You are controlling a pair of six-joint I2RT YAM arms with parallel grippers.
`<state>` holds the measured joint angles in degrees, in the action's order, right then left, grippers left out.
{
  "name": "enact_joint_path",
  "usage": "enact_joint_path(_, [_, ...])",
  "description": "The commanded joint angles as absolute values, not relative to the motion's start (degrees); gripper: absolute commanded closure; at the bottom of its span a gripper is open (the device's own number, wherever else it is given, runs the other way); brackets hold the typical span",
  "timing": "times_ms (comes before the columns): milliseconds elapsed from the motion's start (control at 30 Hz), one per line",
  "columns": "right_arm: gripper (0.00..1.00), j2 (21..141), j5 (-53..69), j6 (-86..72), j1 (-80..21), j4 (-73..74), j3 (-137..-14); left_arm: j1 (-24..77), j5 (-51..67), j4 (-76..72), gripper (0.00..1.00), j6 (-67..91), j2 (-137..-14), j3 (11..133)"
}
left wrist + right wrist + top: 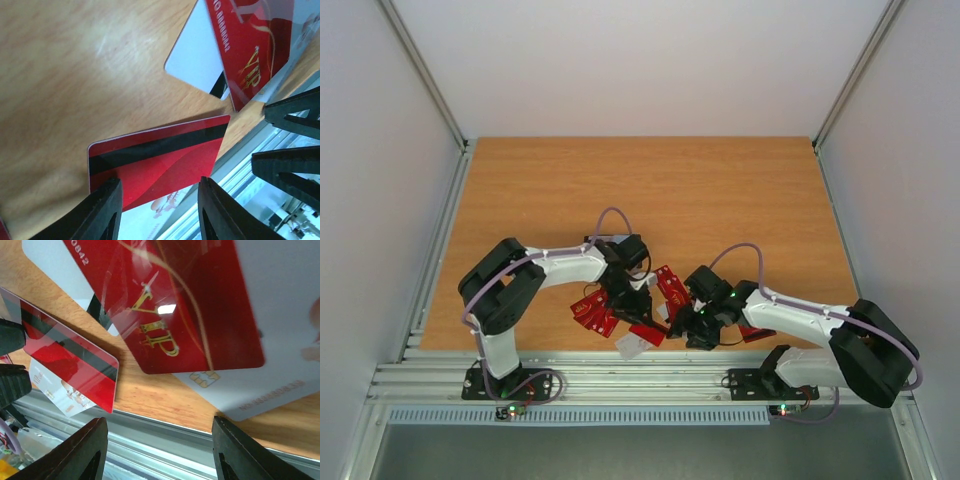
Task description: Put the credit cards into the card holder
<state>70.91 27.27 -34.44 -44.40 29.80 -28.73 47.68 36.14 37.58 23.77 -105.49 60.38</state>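
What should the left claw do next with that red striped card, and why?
Probably ease down and close the left claw on the red striped card: the claw stands open astride the card's near edge, which seems to overhang the table, offering a grip.

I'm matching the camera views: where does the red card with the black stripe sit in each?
Top external: striped card low centre, at the table's near edge.
Left wrist: lower centre, overhanging that edge.
Right wrist: left side.
Shared landmark: the metal rail along that edge.

Red and white credit cards (190, 315) lie overlapping
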Motion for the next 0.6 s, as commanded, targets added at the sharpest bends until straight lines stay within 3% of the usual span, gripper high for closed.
enact_joint_path(0, [0.42, 72.4, 24.9, -39.5, -47.2, 24.3, -28.4, 48.3, 33.8, 37.9, 0.55, 28.8, -104.5, 57.2])
enact_joint_path(367, [0.42, 73.9, 24.7, -43.6, -48.4, 17.5, -27.2, 48.3, 30.5, 47.6, 0.50, 24.3, -100.9, 66.8])
enact_joint_path(567, [0.42, 73.3, 23.1, -46.7, -52.8, 18.7, -27.8, 48.2, 29.1, 51.5, 0.50, 21.6, -96.2, 63.0])
